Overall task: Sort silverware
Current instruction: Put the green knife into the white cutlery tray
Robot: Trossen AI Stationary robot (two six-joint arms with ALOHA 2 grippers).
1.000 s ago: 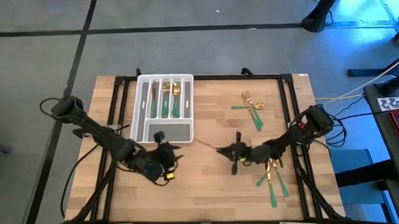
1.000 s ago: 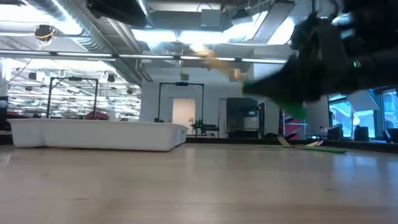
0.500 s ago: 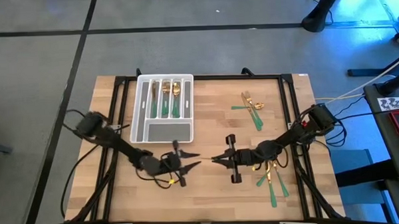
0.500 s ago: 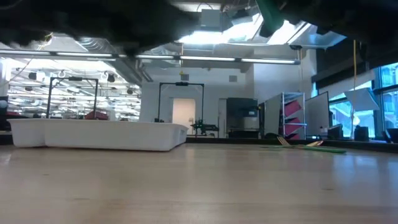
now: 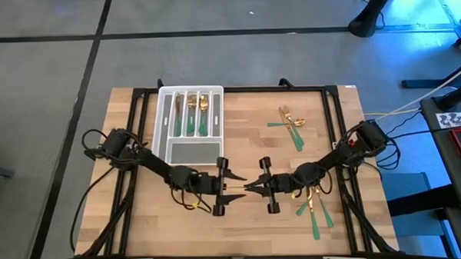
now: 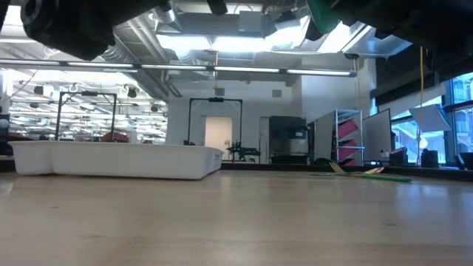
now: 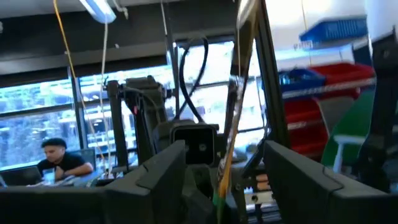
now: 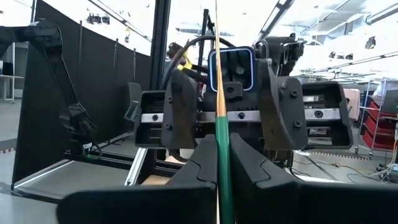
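Right gripper [image 8: 219,163] clamped on green-handled piece of silverware [image 8: 222,149], gold end pointing away. Left gripper [image 8: 221,115] directly opposite, facing it, fingers [image 8: 179,112] spread either side of the gold end. Black curtain [image 8: 93,93] behind.

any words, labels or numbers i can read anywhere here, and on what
Black-and-white markings on a white sheet at the high view's right edge, beside the table: too small to read.
Silverware, white tray, both arms: no text visible.
Room behind, in the low and wrist views: no readable sign.
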